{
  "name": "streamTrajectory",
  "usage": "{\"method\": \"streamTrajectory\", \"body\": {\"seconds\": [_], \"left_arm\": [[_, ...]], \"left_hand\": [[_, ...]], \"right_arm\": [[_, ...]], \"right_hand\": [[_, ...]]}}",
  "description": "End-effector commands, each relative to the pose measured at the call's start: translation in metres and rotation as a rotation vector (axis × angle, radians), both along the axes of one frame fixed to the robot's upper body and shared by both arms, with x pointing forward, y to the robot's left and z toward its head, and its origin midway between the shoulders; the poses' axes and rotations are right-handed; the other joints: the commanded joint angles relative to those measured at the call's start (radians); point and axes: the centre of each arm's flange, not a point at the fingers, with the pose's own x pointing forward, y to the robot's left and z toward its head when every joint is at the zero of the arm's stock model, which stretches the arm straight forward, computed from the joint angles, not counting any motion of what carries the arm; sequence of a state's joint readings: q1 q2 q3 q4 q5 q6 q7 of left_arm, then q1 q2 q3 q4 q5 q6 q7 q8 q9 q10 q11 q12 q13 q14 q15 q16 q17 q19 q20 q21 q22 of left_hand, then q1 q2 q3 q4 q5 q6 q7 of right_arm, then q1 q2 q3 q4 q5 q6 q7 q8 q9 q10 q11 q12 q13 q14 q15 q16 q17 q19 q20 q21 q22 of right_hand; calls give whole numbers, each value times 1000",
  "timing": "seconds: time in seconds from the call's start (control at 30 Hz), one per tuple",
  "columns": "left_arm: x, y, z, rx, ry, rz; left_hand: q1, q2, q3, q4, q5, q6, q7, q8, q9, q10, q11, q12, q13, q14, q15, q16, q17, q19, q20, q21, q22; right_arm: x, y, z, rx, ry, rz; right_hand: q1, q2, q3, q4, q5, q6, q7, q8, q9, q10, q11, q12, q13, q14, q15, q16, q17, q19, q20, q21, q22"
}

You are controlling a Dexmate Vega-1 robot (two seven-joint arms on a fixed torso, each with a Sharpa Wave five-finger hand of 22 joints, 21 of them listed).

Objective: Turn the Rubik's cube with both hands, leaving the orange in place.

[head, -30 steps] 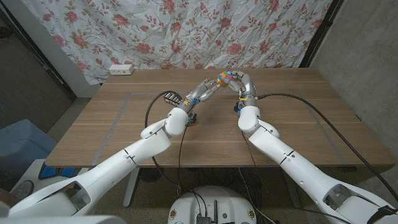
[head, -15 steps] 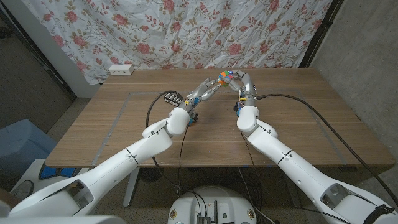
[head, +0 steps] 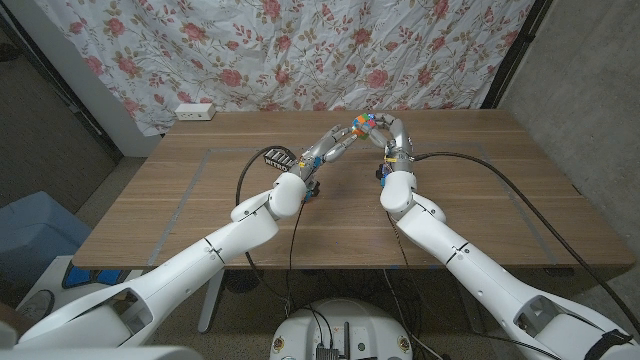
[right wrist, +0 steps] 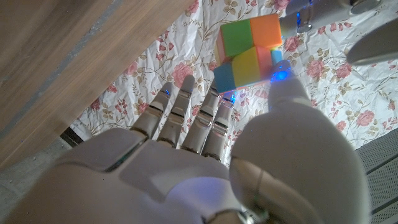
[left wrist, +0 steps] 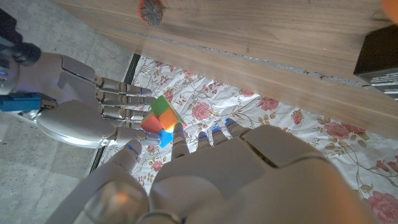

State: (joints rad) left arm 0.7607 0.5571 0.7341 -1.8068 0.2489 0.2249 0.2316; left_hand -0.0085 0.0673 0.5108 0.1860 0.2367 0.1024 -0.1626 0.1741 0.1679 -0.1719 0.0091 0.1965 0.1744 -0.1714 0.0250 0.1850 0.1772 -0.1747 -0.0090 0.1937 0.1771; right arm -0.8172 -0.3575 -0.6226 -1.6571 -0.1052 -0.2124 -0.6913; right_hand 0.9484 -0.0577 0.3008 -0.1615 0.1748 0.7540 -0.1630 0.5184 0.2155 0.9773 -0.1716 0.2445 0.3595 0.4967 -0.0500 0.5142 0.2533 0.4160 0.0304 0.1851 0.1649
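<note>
Above table, far mid: cube [head: 360,124] hanging betw. both hands.
L hand [head: 328,148]: fingertips only touching cube's L side.
R hand [head: 393,138]: fingers clamping its R side.
Orange [left wrist: 151,11]: sitting on table, well apart.

i'm looking down on the wooden worktop [head: 200,200], pale tape lines marking a rectangle across it. a white power strip [head: 194,112] lies at its far left corner. my left wrist camera picks up an orange [left wrist: 151,11] resting on the wood, and a black box [left wrist: 378,53] too.
</note>
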Motion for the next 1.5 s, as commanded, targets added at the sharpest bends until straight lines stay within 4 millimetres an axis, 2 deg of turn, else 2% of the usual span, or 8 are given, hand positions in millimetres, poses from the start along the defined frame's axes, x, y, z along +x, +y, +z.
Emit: {"method": "streamTrajectory", "body": {"seconds": [0.03, 0.37, 0.73, 1.1, 1.5], "left_arm": [[-6, 12, 2, -4, -26, 31], [-10, 23, 5, -11, -48, 64], [-11, 27, 11, -9, -68, 71], [-12, 21, 17, -13, -84, 60], [-10, 13, 11, -44, -74, 40]], "left_hand": [[7, 118, 7, -1, 7, 8, -7, 5, 3, -41, 3, 1, 2, -117, -9, 1, 2, -23, 6, 7, 0], [8, 118, 11, -1, 6, 9, -5, 5, 3, -35, 5, 3, 2, -113, -9, 2, 2, -19, 6, 8, -1], [8, 118, 14, -2, 6, 10, -2, 5, 3, -33, 5, 3, 2, -111, -10, 2, 2, -17, 6, 8, -1], [9, 118, 18, -3, 6, 9, 1, 5, 3, -29, 4, 3, 2, -110, -10, 1, 1, -16, 5, 8, -1], [9, 117, 23, -3, 5, 18, 3, 7, 3, -19, 2, 6, 2, -103, -10, 3, 1, -13, 6, 8, -1]], "right_arm": [[-5, -9, 0, 9, 3, -6], [-8, -12, 3, 12, 3, -8], [-6, -15, 4, 12, 10, 14], [2, -15, 1, 29, 18, 41], [8, -8, 4, 45, 18, 44]], "right_hand": [[90, 80, -7, 2, 6, 64, -59, 5, 3, 54, -47, 2, 1, 9, -138, 4, 4, 10, -3, 5, 2], [89, 80, -8, 3, 6, 61, -59, 3, 4, 51, -47, -1, 1, 9, -138, 3, 2, 10, -2, 5, 2], [90, 78, -11, 3, 6, 52, -59, -1, 3, 44, -47, -5, 1, 5, -138, 1, 1, 10, -2, 4, 2], [90, 77, -13, 3, 6, 43, -60, -5, 3, 37, -47, -9, 1, 0, -138, -1, 0, 8, -1, 4, 2], [88, 79, -15, 5, 6, 40, -59, -7, 3, 36, -47, -9, 4, 1, -138, 0, 0, 9, -2, 4, 2]]}}
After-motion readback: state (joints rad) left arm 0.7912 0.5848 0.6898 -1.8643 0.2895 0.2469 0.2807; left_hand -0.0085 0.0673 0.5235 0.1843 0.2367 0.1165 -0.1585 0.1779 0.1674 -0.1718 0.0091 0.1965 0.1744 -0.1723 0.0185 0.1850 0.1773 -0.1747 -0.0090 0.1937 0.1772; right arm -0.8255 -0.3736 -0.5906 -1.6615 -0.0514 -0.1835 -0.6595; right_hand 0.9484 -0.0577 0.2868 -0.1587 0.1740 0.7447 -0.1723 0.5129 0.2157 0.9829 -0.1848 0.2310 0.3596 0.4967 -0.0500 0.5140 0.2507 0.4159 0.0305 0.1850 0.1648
